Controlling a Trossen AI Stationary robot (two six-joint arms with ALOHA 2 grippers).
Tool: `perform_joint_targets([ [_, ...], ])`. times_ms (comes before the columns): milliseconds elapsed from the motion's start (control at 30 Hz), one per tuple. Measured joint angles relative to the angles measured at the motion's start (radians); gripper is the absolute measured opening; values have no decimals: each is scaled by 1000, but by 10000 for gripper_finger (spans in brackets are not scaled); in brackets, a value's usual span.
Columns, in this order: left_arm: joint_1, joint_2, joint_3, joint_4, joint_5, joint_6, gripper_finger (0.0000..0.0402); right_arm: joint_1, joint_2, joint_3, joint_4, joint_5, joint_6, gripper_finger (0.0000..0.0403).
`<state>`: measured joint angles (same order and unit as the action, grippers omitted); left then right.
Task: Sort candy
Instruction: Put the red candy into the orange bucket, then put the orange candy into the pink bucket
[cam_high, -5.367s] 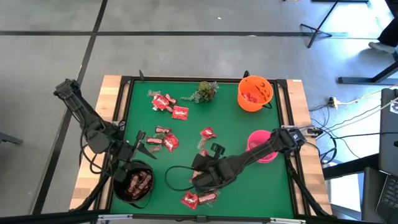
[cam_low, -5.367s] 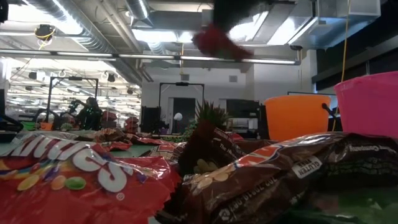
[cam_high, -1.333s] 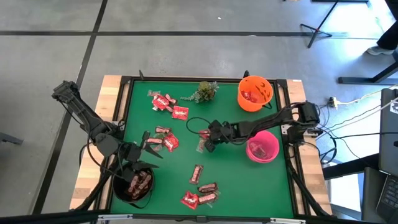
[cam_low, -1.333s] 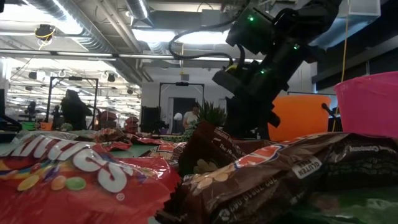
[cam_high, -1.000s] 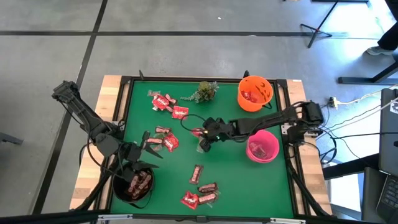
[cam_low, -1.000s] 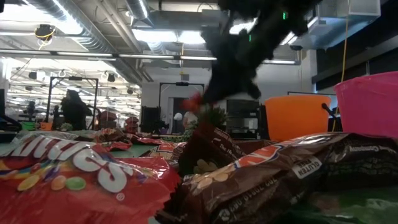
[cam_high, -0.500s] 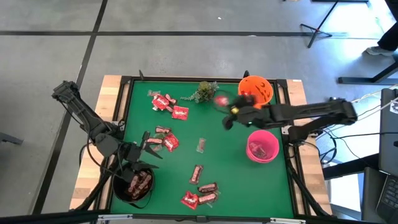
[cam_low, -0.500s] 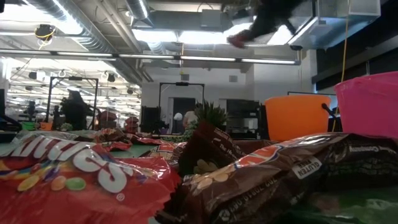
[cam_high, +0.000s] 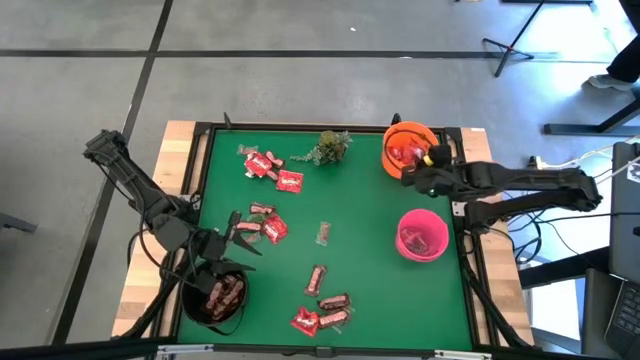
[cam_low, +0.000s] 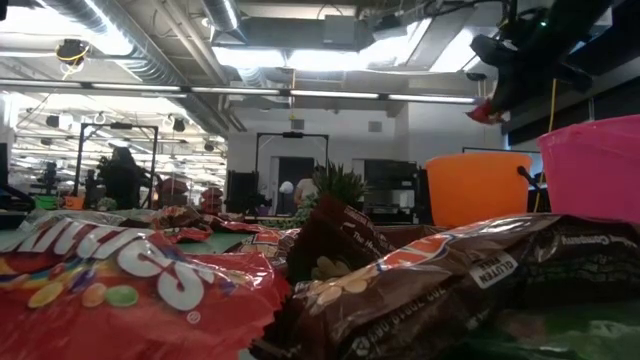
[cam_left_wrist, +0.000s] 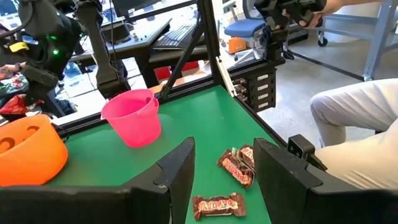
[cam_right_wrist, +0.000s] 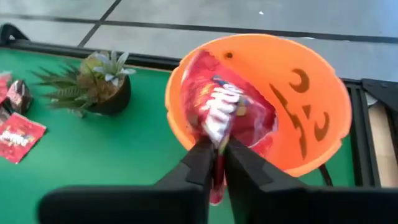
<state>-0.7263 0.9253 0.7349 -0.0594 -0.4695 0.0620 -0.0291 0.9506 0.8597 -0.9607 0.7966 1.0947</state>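
Hovering over orange bucket (cam_high: 410, 150), right gripper (cam_right_wrist: 216, 160) pinches red candy packet (cam_right_wrist: 217, 109) between narrow jaws, packet hanging above bucket mouth.

Risk: packet dangles near rim; early or off-centre release could drop it onto green bench (cam_high: 370, 260). Thin wrapper may cling to one jaw.

Right wrist view shows grip clearly; high view does not.

High view shows loose candy (cam_high: 318, 277) mid-bench, pink bucket (cam_high: 421, 235), left gripper (cam_high: 232, 240) waiting by black bowl (cam_high: 213, 295), jaws apart, empty.

The right tool (cam_high: 408, 172) hangs over the orange bowl (cam_high: 432, 137).
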Motion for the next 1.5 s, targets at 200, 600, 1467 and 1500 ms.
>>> perform_joint_targets([
  [200,1,0,0,1,0,0,153,-26,-17,-4,41,7,-32,147],
  [600,12,0,0,1,0,-5,153,-22,-26,-3,591,-215,-377,248],
  [1467,31,4,0,-3,0,-26,153,246,582,81,1087,-410,-521,248],
  [1500,31,4,0,-3,0,-26,153,246,605,101,1063,-422,-530,248],
])
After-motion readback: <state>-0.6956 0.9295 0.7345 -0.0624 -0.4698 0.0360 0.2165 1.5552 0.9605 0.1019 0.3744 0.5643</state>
